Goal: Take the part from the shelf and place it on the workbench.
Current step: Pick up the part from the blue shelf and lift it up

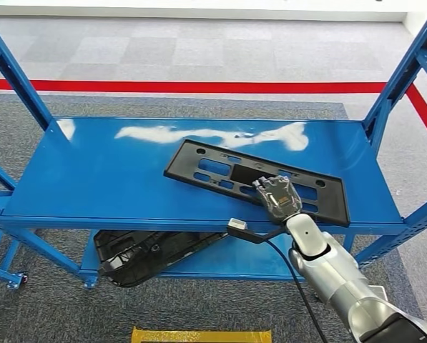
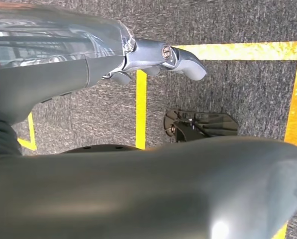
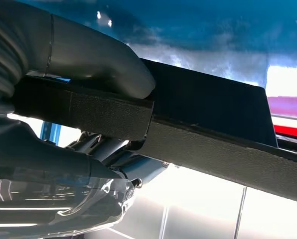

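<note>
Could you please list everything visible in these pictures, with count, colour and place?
flat part: one, black, with cut-outs, lying on the shelf's upper deck toward the right, near edge gripped.
second part: one, black, on the shelf's lower deck, jutting over its front edge.
shelf: one, blue, metal, two decks, angled posts at the sides.
floor line: one, red, on the floor behind the shelf.
floor tape: yellow, in front of the shelf; more yellow lines under the left arm.
carpet: grey, under the shelf.
right hand: one, dark fingers, grips the flat part's near edge.
left hand: one, grey, hangs over the floor holding nothing.
</note>
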Controlling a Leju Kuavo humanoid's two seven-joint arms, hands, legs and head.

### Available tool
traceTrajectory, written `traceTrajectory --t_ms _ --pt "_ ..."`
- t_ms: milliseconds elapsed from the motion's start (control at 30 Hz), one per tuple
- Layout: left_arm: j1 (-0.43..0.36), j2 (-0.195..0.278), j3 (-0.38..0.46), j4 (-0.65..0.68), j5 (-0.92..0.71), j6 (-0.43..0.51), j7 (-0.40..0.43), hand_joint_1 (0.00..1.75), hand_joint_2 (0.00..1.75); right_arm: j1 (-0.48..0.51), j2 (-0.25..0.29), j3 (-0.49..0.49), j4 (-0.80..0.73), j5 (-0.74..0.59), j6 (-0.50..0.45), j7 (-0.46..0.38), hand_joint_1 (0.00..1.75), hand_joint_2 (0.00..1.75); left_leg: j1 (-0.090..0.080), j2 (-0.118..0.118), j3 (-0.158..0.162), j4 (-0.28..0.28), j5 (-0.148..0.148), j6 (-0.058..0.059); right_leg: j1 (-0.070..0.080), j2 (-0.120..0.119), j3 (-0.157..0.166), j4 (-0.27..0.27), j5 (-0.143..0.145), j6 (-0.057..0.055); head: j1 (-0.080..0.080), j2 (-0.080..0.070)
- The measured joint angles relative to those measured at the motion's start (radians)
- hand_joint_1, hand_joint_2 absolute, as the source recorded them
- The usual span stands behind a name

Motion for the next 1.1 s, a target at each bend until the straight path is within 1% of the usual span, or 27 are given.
traceTrajectory --t_ms 133,367,467,600,700,833,967,1033,1100 --pt "0.000 0.000 0.001 0.000 0.007 -0.003 -0.010 0.00 0.00 0.024 -0.010 -0.016 -0.061 -0.042 -0.006 -0.022 1.75 1.75 0.000 0.000 0.000 0.000 0.000 0.000 0.000 0.000 0.000 0.000 0.000 0.000 0.000 0.000" --pt "0.001 0.000 0.004 0.000 0.021 -0.028 -0.066 0.00 0.00 0.105 -0.052 -0.063 -0.298 -0.202 0.017 -0.086 1.75 1.75 0.000 0.000 0.000 0.000 0.000 0.000 0.000 0.000 -0.001 0.000 0.000 0.000 0.000 0.000" --pt "0.003 0.000 0.005 0.000 0.031 -0.051 -0.115 0.00 0.00 0.151 -0.075 -0.088 -0.408 -0.318 0.037 -0.131 1.75 1.75 0.000 0.000 0.000 0.000 0.000 0.000 0.000 0.000 -0.001 0.000 0.000 0.000 0.000 0.000" --pt "0.008 0.000 0.010 0.000 0.035 -0.085 -0.175 0.00 1.75 0.233 -0.120 -0.135 -0.606 -0.507 0.089 -0.189 1.75 1.75 0.000 0.000 -0.001 0.000 0.000 0.000 0.000 0.000 -0.001 0.000 0.000 0.000 0.000 0.000" --pt "0.011 0.000 0.014 0.000 0.036 -0.096 -0.203 0.00 1.75 0.293 -0.149 -0.171 -0.736 -0.611 0.120 -0.226 1.75 1.75 0.000 0.000 -0.002 0.000 0.000 0.000 0.000 0.000 -0.002 0.000 0.000 0.000 0.000 0.000" --pt "0.012 0.000 0.016 0.000 0.034 -0.094 -0.232 0.00 1.75 0.348 -0.174 -0.208 -0.859 -0.735 0.170 -0.279 1.75 1.75 0.000 0.000 -0.002 0.000 0.000 0.000 0.000 0.000 -0.002 0.000 0.000 0.000 0.000 0.000" --pt "0.013 0.000 0.016 0.000 0.029 -0.098 -0.273 0.00 1.75 0.397 -0.184 -0.242 -0.971 -0.922 0.248 -0.343 1.75 1.75 0.000 0.000 -0.002 0.000 0.000 0.000 0.000 0.000 -0.002 0.000 0.000 0.000 0.000 0.000" --pt "0.013 0.000 0.015 0.000 0.017 -0.098 -0.298 0.00 1.75 0.421 -0.185 -0.254 -1.025 -0.995 0.288 -0.363 1.75 1.75 0.000 0.000 -0.002 0.000 0.000 0.000 0.000 0.000 -0.002 0.000 0.000 0.000 0.000 0.000" --pt "0.013 0.000 0.008 0.000 0.000 -0.077 -0.321 0.00 1.75 0.446 -0.185 -0.258 -1.072 -1.050 0.320 -0.377 1.75 1.75 0.000 0.000 -0.002 0.000 0.000 0.000 0.000 0.000 -0.003 0.000 0.000 0.000 0.000 0.000"
